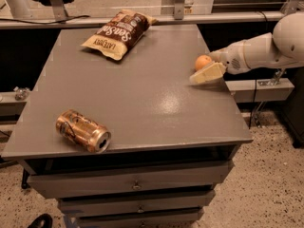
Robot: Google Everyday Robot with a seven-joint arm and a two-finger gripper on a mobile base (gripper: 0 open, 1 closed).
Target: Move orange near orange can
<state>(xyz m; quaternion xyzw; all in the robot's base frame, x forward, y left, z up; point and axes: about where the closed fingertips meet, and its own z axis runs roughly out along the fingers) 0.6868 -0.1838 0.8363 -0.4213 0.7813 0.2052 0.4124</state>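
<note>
The small round orange fruit (203,61) sat near the right edge of the flat grey worktop (142,103). The cream two-finger gripper (199,71) was right at it, jaws spread as far as I could judge, one on the fruit's near side. I read this as the grasp, not yet closed. Next I'd pinch, lift and carry it across to the orange-gold metal drink can (83,130) lying front left. The brown-and-cream chip bag (118,33) lay at the back, off that path.

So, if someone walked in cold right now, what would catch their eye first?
The white arm's tool sits at the right edge of the table, right beside the orange. The orange can lies on its side near the front left corner, far from the fruit. A chip bag lies at the back.
</note>
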